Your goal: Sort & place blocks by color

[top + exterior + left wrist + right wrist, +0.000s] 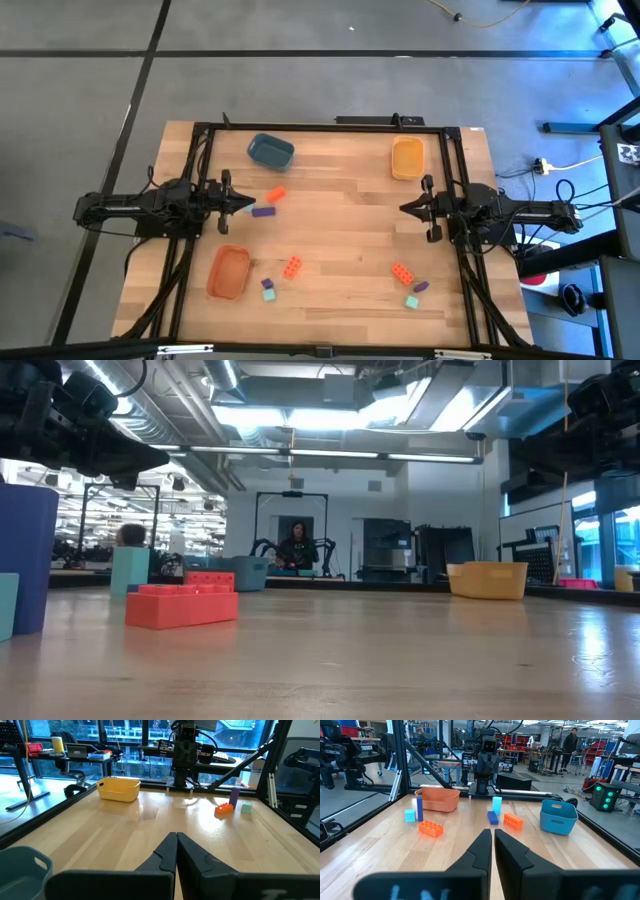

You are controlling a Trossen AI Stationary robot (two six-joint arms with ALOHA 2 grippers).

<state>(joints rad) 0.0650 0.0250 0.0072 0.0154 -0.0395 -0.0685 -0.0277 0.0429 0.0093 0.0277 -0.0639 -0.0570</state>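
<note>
blocks [276,195] lie loose on table [340,200], none in bowls yet | nearest: orange and purple pair just beside my left gripper [243,204], pinched closed, empty | right gripper [408,208] closed, empty too | spread fingers first, then descend (grip the narrow sides)
</note>
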